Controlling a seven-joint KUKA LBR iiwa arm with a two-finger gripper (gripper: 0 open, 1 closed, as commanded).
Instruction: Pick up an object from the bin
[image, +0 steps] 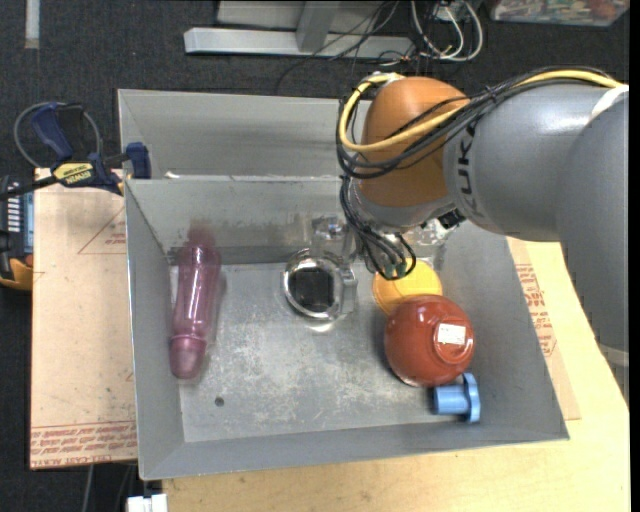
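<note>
**Gripper low at the clear cup, mid-bin**

Nearest me, close to the front wall of the grey metal bin (150, 300) on its right side, I see a small blue plastic cap (457, 397). It touches the lower edge of a red-brown rounded bowl (430, 340), which lies mouth down and carries a white label.

Just behind the bowl and pressed against it is a yellow rounded plastic piece (405, 287), partly covered by the arm's black and yellow cables (385, 255).

To the left of that, about the middle of the floor, lies a clear round cup with a dark inside (312, 290).

The gripper (332, 245) is down directly behind this cup, at its far right rim. I cannot tell whether they touch, how far the gripper is open, or whether it has anything in it. Above it the orange wrist cover (410, 140) hides much of the mechanism.

Well apart on the left lies a long pink translucent cylinder (193, 310), running from front to back along the left wall, with its far end near the back wall.
</note>
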